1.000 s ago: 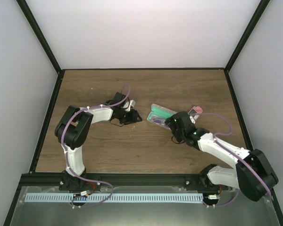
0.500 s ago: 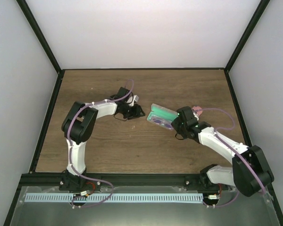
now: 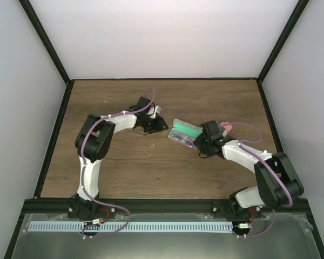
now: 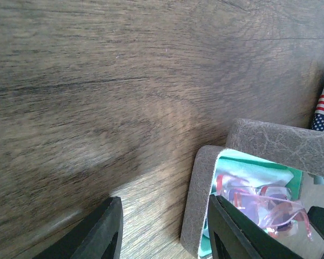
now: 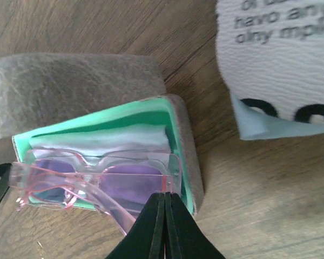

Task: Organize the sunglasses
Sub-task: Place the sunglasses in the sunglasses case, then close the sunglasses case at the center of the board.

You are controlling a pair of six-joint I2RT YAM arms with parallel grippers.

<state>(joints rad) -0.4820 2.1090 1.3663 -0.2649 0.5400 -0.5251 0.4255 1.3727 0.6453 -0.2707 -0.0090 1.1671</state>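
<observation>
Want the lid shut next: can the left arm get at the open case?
Probably yes: the left gripper hovers right beside the case with only bare table between; the right gripper is at the opposite side.

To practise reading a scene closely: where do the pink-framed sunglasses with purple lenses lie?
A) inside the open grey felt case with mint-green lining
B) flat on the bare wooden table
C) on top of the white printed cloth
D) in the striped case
A: the right wrist view shows the pink-framed sunglasses with purple lenses lying within the mint-green interior of the open grey felt case.
</observation>
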